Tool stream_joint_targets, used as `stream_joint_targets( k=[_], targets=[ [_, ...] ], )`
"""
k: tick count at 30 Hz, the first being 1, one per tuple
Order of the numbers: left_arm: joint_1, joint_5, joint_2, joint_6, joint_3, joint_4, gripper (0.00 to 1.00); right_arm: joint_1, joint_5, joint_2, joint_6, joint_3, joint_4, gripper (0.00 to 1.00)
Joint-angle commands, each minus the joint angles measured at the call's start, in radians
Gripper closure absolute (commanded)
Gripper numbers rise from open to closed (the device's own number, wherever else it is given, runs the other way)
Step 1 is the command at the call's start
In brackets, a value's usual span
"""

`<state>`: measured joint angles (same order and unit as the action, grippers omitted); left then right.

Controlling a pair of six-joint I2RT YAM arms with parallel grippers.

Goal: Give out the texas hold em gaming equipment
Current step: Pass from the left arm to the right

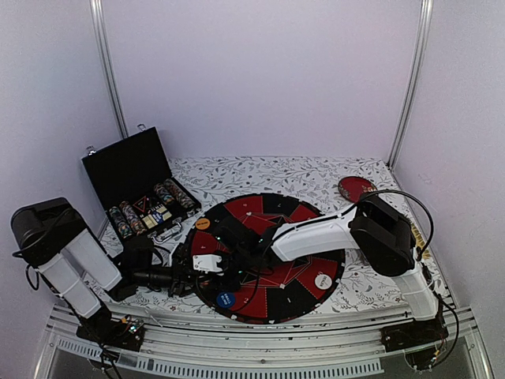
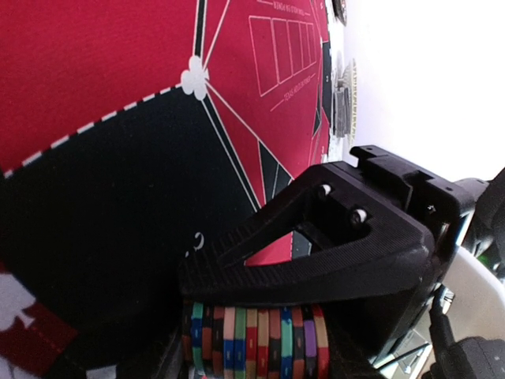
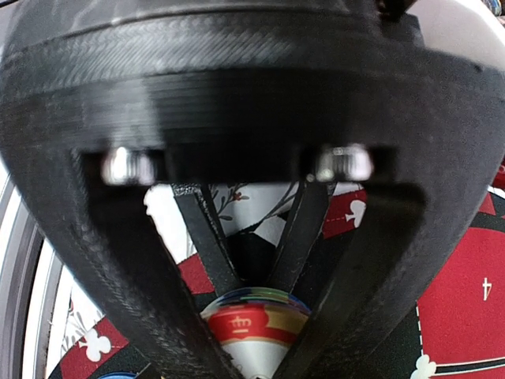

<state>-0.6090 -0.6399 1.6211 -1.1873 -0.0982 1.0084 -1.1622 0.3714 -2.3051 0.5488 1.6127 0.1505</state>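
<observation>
Low at the left of the top view, a row of small round striped poker chips [image 2: 252,338] is clamped in the left gripper [image 1: 183,278]. The right gripper [image 1: 210,264] appears closed on the crown-marked end chip [image 3: 251,325]. If that chip is pulled askew, neighbouring chips could be dragged loose and spilled onto the round red-and-black felt mat [image 1: 304,215]. Open felt is offered toward centre right. The upper left is crowded by the open black chip case [image 1: 126,170].
</observation>
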Motion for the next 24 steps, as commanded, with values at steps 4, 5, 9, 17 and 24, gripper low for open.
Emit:
stream_joint_targets(
  k=[4, 5, 9, 17, 24],
  targets=[
    [0.0, 0.079, -0.061, 0.086, -0.026, -0.242, 0.42, -0.008, -0.038, 0.036, -0.025, -0.012, 0.026, 0.97],
    [0.0, 0.089, -0.076, 0.101, -0.032, -0.277, 0.39, -0.008, -0.043, 0.036, -0.021, -0.014, 0.027, 0.97],
    [0.0, 0.104, -0.124, 0.127, -0.038, -0.338, 0.3, -0.007, -0.051, 0.032, -0.011, -0.014, 0.034, 0.97],
    [0.001, 0.118, -0.14, 0.133, -0.03, -0.365, 0.29, -0.007, -0.083, 0.033, -0.013, -0.018, 0.059, 0.98],
    [0.011, 0.116, -0.16, 0.155, -0.043, -0.393, 0.24, -0.007, -0.113, 0.038, -0.017, -0.033, 0.108, 0.98]
  ],
)
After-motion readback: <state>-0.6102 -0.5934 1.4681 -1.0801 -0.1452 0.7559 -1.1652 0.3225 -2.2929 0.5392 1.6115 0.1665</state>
